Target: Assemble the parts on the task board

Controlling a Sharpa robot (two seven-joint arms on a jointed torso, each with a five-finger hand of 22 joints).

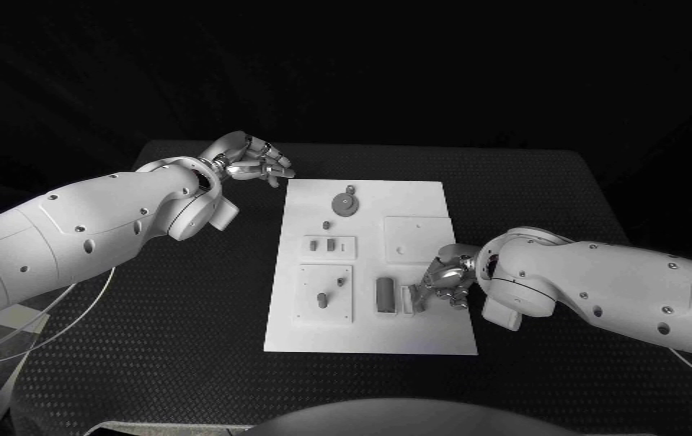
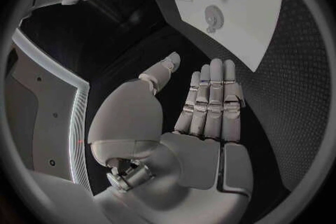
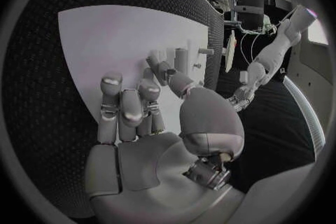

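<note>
The grey parts sit along the near right of the task board, where my right hand hovers with fingers loosely curled; it pinches one grey block. I'd set it into the white tray's empty slot, then open, while my left hand waits, fingers apart, holding nothing, over the tabletop beyond the board's far left corner.

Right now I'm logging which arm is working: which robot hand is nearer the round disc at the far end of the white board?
Left. The left robot hand hovers off the board's far left corner, close to the round disc; the right robot hand is at the near right edge.
</note>
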